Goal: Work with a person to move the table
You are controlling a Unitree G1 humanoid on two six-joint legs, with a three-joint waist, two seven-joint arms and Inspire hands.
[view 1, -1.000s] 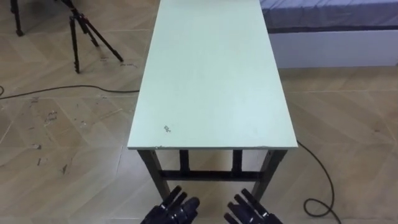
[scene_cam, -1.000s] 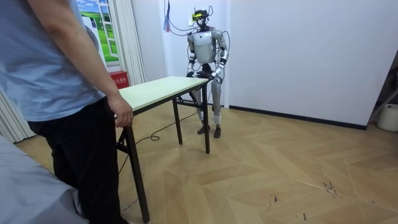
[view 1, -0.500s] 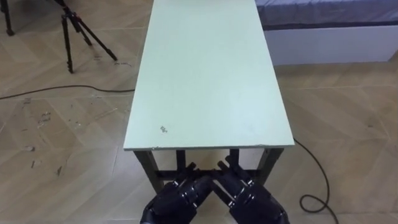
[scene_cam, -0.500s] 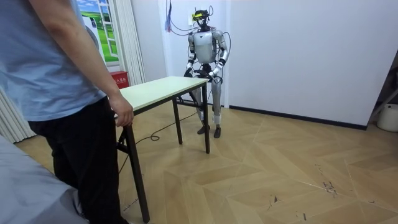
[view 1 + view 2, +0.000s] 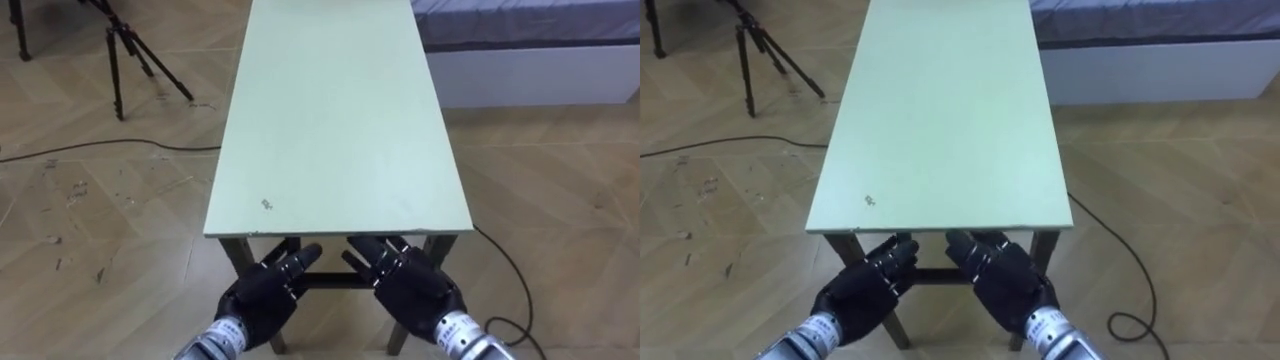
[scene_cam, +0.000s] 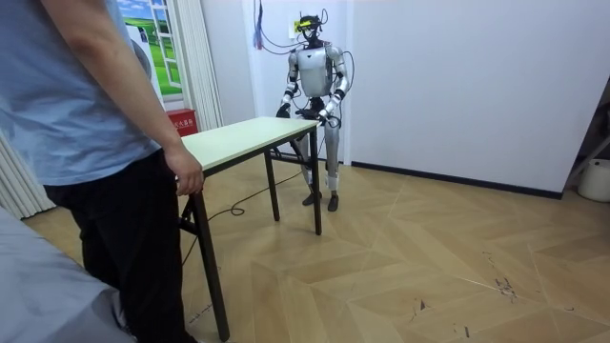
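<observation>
The robot stands at one short end of the pale green worktop (image 5: 340,120), close by the white wall. A person (image 6: 86,114) stands at the other short end. The person's hand (image 6: 188,174) is at that corner, though from here I cannot tell whether it grips. The worktop stands with its legs on the wooden floor (image 5: 110,210), with a tripod (image 5: 130,50) off to the robot's left and a bed (image 5: 530,50) to its right.

Both robot hands are low in front of the near edge. The left hand (image 5: 262,292) and right hand (image 5: 412,288) have their fingers stretched forward and loose, holding nothing. The fingertips reach just below the rim, in front of the dark crossbar (image 5: 335,283).

To my eye the step in hand is getting a hold on this end. The hands sit rather close together near the middle, and I would want them spread toward the two legs so the top cannot rock sideways. The fingers should go well under the rim before they curl, not catch it by the tips. Then the robot should lift evenly on both sides and wait for the person's end to rise too. A tilted top would drag its far legs across the floor.
</observation>
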